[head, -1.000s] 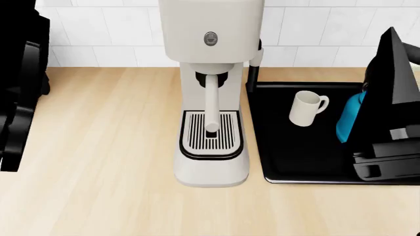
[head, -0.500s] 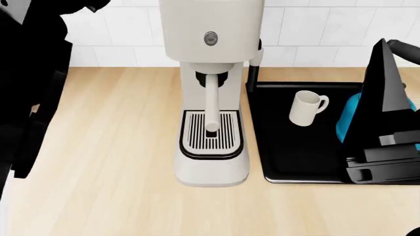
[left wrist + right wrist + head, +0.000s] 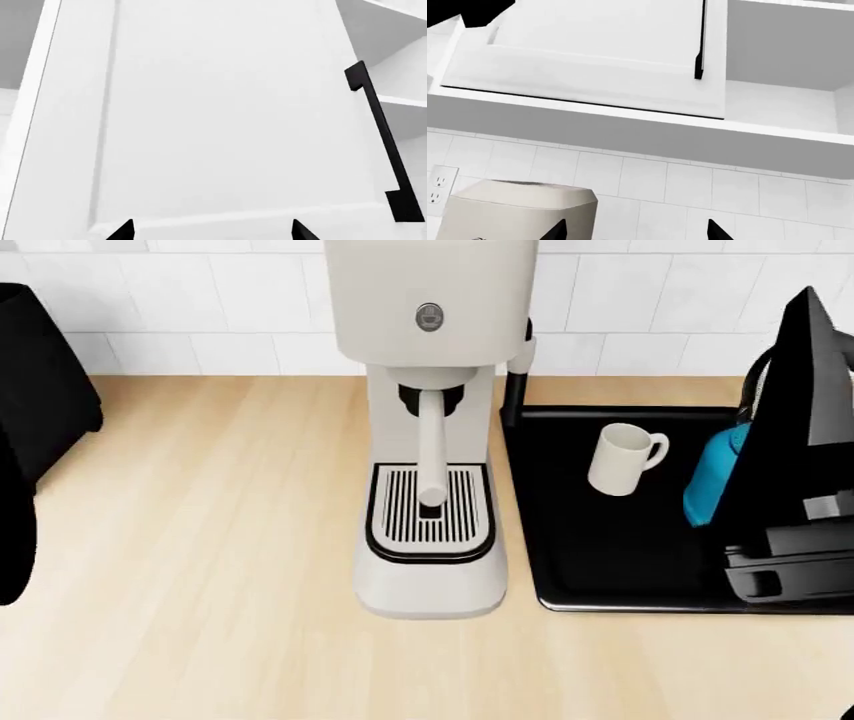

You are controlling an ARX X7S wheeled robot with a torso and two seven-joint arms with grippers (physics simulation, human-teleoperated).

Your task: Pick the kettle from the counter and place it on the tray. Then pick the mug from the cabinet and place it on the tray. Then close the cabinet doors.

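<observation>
1. I can read no words anywhere; the only marking I find is a small round cup emblem [image 3: 429, 317] on the front of the cream coffee machine [image 3: 430, 430], which stands against the tiled back wall in the middle of the counter [image 3: 214, 540].
2. The tray [image 3: 587, 550] lies on the counter just beside the machine, toward the counter's right end, its back rim near the wall.
3. Two things are in the tray: the mug [image 3: 622, 460] stands upright in the back half, handle turned toward the kettle [image 3: 710, 475], which sits near the tray's right side, close to the mug but apart from it.
4. Most of the kettle is hidden behind my right arm [image 3: 798, 460]; I see only part of its teal body and a bit of the black handle.
5. The machine's slotted drip grate [image 3: 430, 508] holds nothing.
6. In my left wrist view, a white cabinet door [image 3: 213, 115] fills the frame, with a long black bar handle [image 3: 383, 145] along one edge and shelves visible past that edge.
7. The left gripper [image 3: 212, 231] shows only two black fingertips [image 3: 123, 231], set wide apart with nothing between them, close to the door panel.
8. My right wrist view shows the cabinet [image 3: 780, 100] from below: one door [image 3: 600, 60] is shut, and the compartment beside it is in plain view.
9. The right gripper [image 3: 635, 232] is also spread wide and holds nothing; the top of the coffee machine sits behind it.
10. A wall outlet [image 3: 437, 185] sits on the tiles near the machine.
</observation>
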